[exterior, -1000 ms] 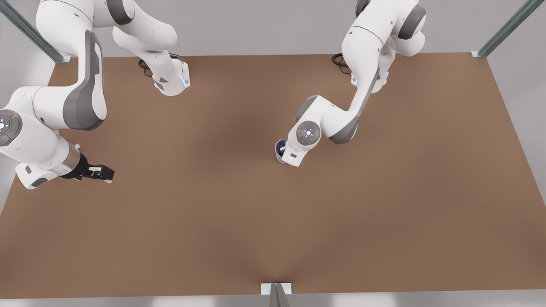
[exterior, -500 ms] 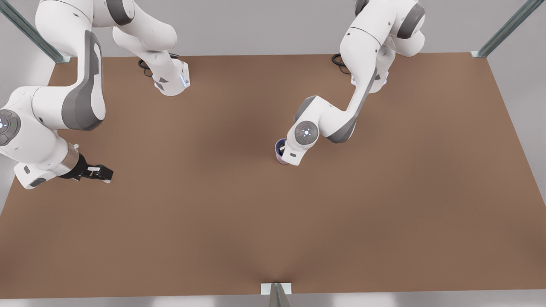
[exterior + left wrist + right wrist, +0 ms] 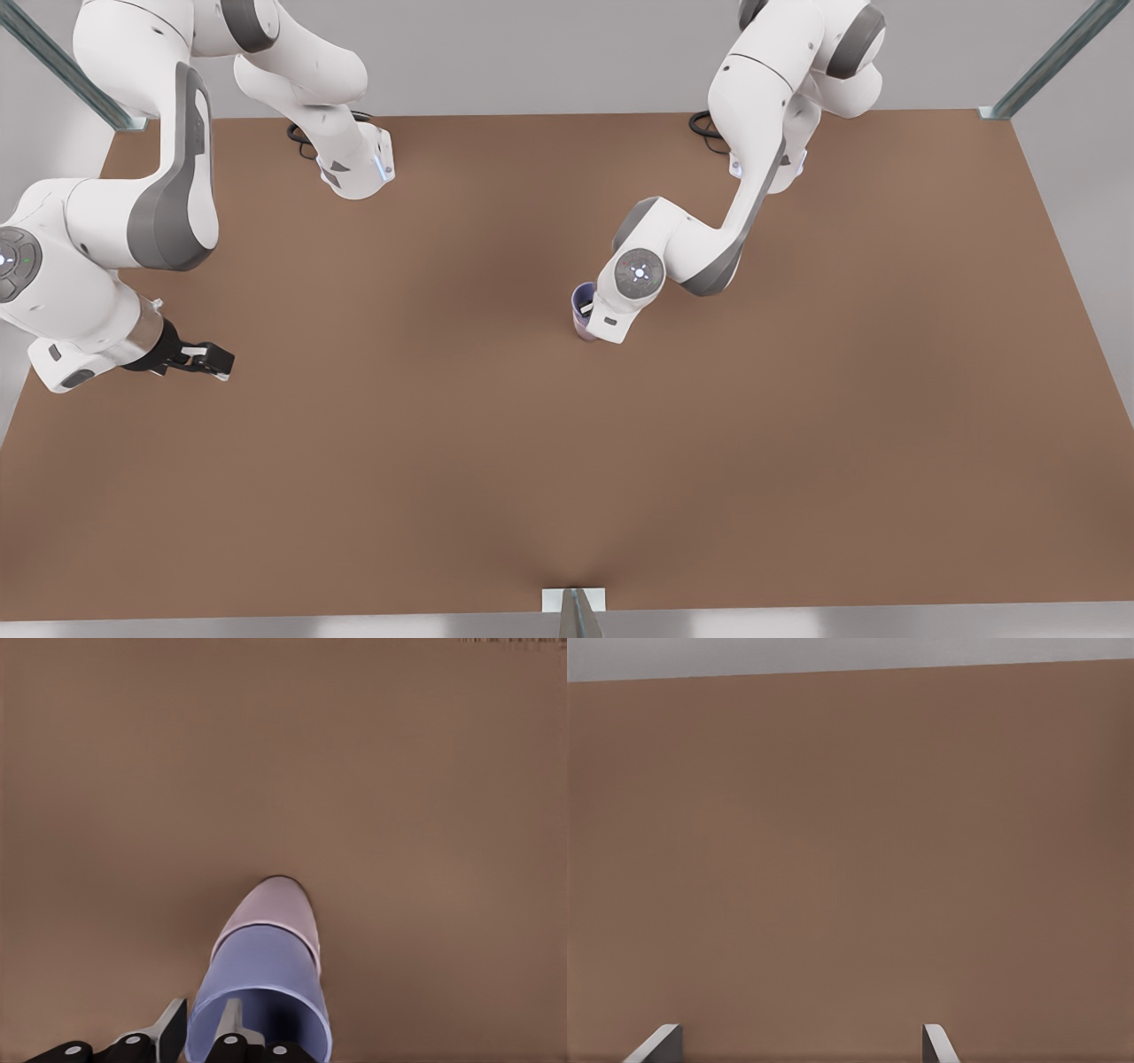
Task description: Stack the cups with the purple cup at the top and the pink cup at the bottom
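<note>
The purple cup (image 3: 261, 979) sits nested in the pink cup (image 3: 275, 904), which shows below it as a pale mauve band. In the front view the purple cup (image 3: 582, 299) and pink cup (image 3: 581, 331) stand upright near the table's middle. My left gripper (image 3: 202, 1023) is shut on the purple cup's rim, one finger inside the wall and one outside. My right gripper (image 3: 221, 361) waits at the front view's left, high over bare table. Its fingers (image 3: 663, 1041) stand wide apart, holding nothing.
The brown table (image 3: 567, 461) stretches wide around the cups. Metal frame posts (image 3: 1050, 62) stand at the far corners and another post (image 3: 574, 611) at the near edge. Both arm bases are mounted along the far edge.
The left arm's wrist has shifted slightly toward the far edge with the purple cup in its grip. The right gripper has stayed almost in place.
</note>
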